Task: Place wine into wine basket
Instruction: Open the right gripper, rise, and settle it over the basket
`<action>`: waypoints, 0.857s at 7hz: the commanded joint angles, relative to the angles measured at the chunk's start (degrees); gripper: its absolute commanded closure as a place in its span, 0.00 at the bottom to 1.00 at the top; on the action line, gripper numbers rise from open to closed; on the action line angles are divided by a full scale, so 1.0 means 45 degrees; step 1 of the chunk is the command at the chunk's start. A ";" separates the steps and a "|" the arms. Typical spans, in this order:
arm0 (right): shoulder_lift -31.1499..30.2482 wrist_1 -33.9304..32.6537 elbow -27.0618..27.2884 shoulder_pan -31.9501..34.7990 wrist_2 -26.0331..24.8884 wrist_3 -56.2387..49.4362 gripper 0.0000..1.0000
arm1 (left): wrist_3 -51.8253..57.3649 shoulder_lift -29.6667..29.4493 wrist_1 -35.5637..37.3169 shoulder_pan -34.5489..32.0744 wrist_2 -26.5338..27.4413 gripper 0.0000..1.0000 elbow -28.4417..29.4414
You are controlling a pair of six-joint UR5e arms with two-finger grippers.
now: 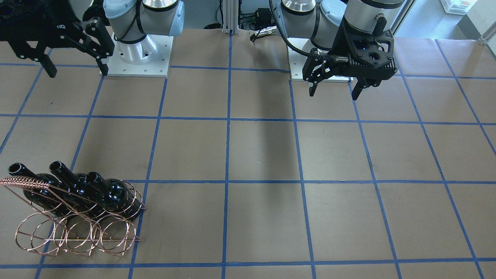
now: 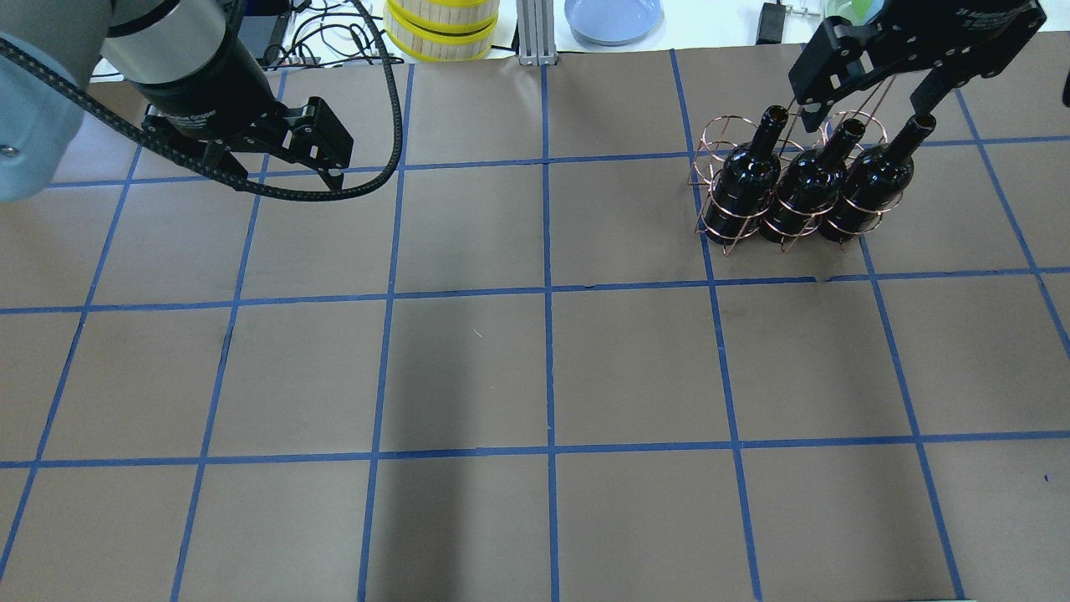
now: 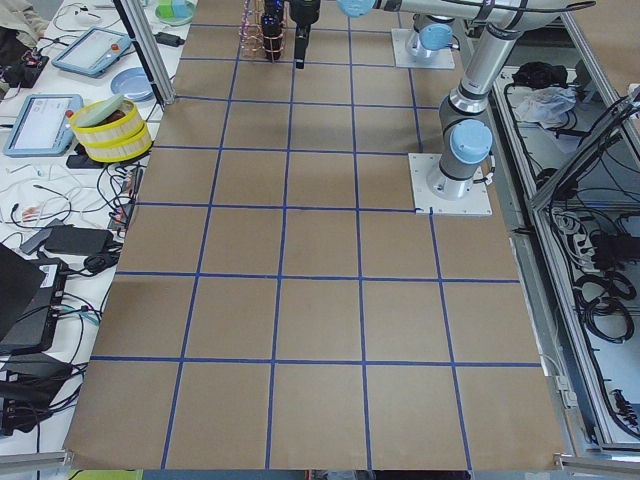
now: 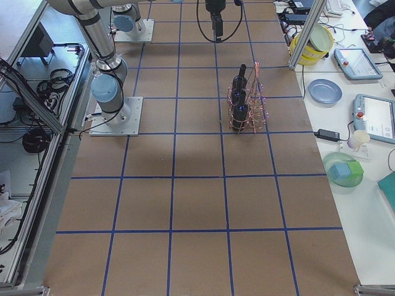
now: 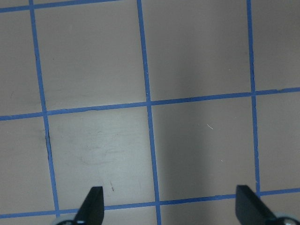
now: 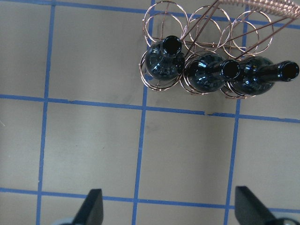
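Bright, even light from above fills every view and all are sharp, with soft, broad shadows lying as dim bands on the brown worktop (image 1: 263, 217). In the left wrist view a pale sheen brightens the worktop at lower left, while the right half sits in shade. Small white glints speckle the glossy wine bottles (image 6: 206, 77).

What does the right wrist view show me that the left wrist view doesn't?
Only right wrist: three glossy near-black glass bottles set in the hoops of the copper-coloured wire basket. Only left wrist: nothing of its own. Both: the brown table with blue tape lines, and at the bottom edge an open pincer: the right pincer, the left pincer.
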 commanded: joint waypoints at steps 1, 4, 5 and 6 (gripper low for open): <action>-0.0089 0.0259 0.0121 0.1159 -0.0079 0.1511 0.00 | 0.0000 -0.0007 -0.0038 -0.0004 0.0023 0.00 0.0002; -0.0068 0.0219 0.0180 0.1477 -0.0041 0.2049 0.00 | 0.0000 0.0012 -0.0331 -0.0005 0.0023 0.00 0.0022; -0.0126 0.0258 0.0373 0.1438 0.0076 0.1971 0.00 | 0.0000 0.0012 -0.0332 -0.0005 0.0023 0.00 0.0022; -0.0146 0.0220 0.0414 0.1457 0.0135 0.2009 0.00 | 0.0000 0.0012 -0.0332 -0.0005 0.0023 0.00 0.0022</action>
